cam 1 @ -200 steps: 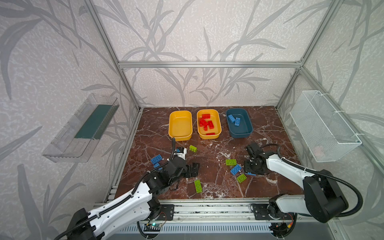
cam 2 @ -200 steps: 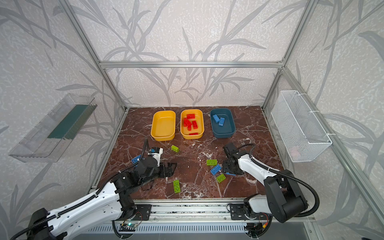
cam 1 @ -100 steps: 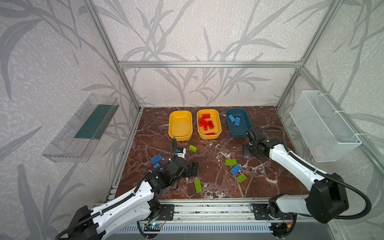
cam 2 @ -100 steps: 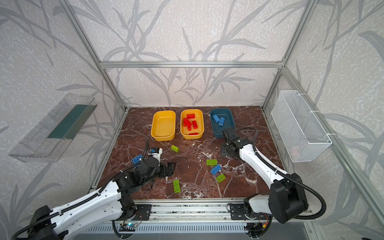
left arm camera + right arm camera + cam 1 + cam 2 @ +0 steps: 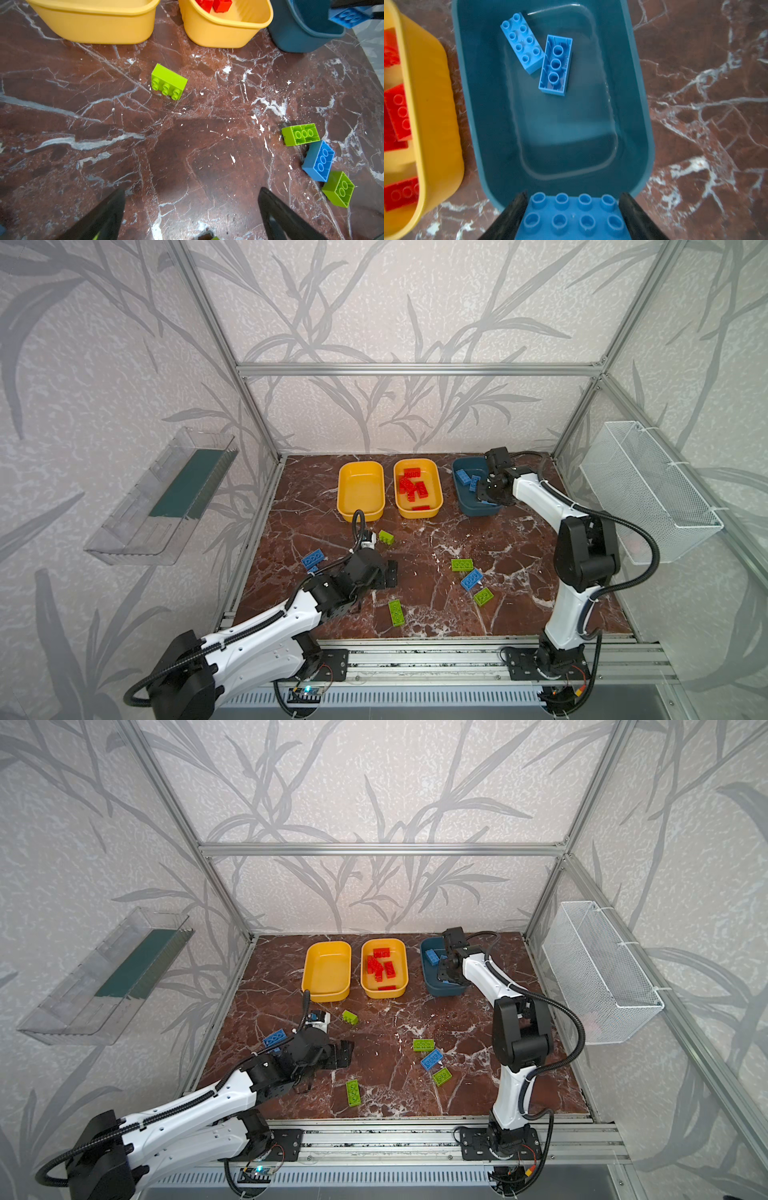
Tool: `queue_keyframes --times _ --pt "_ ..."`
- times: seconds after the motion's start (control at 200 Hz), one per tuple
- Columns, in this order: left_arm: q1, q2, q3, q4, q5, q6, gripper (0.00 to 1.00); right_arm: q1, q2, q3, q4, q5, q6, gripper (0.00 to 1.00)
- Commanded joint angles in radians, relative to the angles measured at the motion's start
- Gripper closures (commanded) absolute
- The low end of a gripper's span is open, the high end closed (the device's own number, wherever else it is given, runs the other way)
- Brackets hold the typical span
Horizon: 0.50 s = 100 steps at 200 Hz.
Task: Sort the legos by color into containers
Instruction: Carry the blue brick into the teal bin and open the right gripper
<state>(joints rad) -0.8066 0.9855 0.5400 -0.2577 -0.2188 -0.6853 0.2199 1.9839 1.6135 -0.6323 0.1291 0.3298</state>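
Right wrist view: the clamped blue brick (image 5: 571, 220) sits studs toward the camera between the fingers of your right claw (image 5: 573, 199), which pinches it by its short ends above the near end of the teal tub (image 5: 642, 108). Part of that brick is cut off at the frame edge. Two more lie touching on the tub floor: a studs-up blue brick (image 5: 522, 42) and an upturned blue brick (image 5: 555, 65).

You have three tubs in a row at the far side of the table (image 5: 432, 539): the teal one, a middle yellow tub (image 5: 417, 512) and an outer yellow tub (image 5: 360, 512). The red bricks (image 5: 413, 487) all lie in the middle yellow tub. They are heaped and overlapping, so you can make out about six, not a firm count.

Loose on the table, both top views show four green pieces:
- a tipped green brick (image 5: 386, 536) near the tubs
- a long green brick (image 5: 396, 612)
- a flat green brick (image 5: 462, 565)
- a short green brick (image 5: 483, 596)

A loose blue brick (image 5: 471, 578) lies between the last two. Another, the side blue brick (image 5: 312, 559), lies by your left arm. A blue sliver just beside it is mostly hidden behind the arm.

Your left claw (image 5: 192, 199) is spread wide, gripping nothing, low over the table. Only its fingertips show in the left wrist view. Green scraps at that frame's edge are too cropped to identify.
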Motion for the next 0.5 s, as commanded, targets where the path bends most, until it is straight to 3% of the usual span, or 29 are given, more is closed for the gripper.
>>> queue_keyframes --times 0.0,0.165,0.315,0.39,0.495 --pt "0.029 0.041 0.053 0.013 -0.035 0.022 0.01 -0.015 0.09 0.114 -0.024 -0.013 -0.026 0.54" --pt "0.055 0.099 0.091 0.017 -0.028 0.028 0.01 -0.034 0.251 0.303 -0.062 -0.03 -0.043 0.48" --pt "0.072 0.15 0.13 0.013 -0.017 0.027 0.01 -0.035 0.35 0.52 -0.199 -0.057 -0.057 0.23" --pt "0.076 0.175 0.145 0.011 -0.014 0.016 0.01 -0.031 0.348 0.576 -0.244 -0.077 -0.059 0.15" --pt "0.079 0.205 0.162 0.002 -0.011 -0.028 0.01 -0.005 0.258 0.51 -0.23 -0.067 -0.08 0.1"
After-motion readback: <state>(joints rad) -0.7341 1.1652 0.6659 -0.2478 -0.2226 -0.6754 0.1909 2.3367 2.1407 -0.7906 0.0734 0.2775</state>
